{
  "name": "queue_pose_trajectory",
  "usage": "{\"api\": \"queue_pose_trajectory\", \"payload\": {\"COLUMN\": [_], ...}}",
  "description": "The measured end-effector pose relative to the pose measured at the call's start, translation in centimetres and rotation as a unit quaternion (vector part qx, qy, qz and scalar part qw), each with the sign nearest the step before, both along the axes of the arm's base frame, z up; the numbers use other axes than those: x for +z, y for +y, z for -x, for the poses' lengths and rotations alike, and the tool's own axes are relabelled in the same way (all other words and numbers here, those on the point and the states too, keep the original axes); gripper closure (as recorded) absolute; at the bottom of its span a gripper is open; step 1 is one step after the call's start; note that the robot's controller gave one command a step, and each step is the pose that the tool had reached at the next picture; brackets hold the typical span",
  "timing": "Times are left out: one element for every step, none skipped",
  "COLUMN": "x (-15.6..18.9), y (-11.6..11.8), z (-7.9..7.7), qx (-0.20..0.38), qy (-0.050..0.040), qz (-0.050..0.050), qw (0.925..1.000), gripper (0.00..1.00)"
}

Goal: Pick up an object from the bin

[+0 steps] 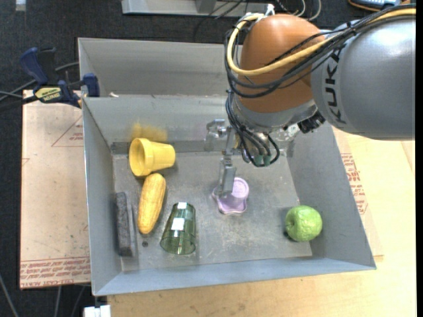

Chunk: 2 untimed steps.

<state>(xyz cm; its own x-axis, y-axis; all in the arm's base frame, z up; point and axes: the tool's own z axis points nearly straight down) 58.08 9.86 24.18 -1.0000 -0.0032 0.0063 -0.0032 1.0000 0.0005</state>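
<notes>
My gripper (225, 187) reaches down into the middle of the bin, below the orange cover. Its tip rests at the left edge of a small lilac cup (235, 198) that lies on the bin floor. I cannot make out whether it touches the cup. A clear green glass (179, 229) with a white label lies on its side to the lower left of the gripper. Further left lies a yellow corn cob (151, 202).
A yellow cup (149, 156) lies on its side at the back left. A dark grey bar (123, 223) runs along the left wall. A green apple (303, 223) sits at the front right. The arm and its cables hang over the bin's back right.
</notes>
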Motion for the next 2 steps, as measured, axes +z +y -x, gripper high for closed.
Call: {"api": "queue_pose_trajectory", "payload": {"x": [0.5, -5.5], "y": [-0.1, 4.5], "z": [-0.1, -1.1], "qx": [-0.001, 0.035], "qy": [-0.004, -0.0058], "qz": [0.0, -0.001], "qw": [1.0, 0.9994], "gripper": [0.0, 0.0]}}
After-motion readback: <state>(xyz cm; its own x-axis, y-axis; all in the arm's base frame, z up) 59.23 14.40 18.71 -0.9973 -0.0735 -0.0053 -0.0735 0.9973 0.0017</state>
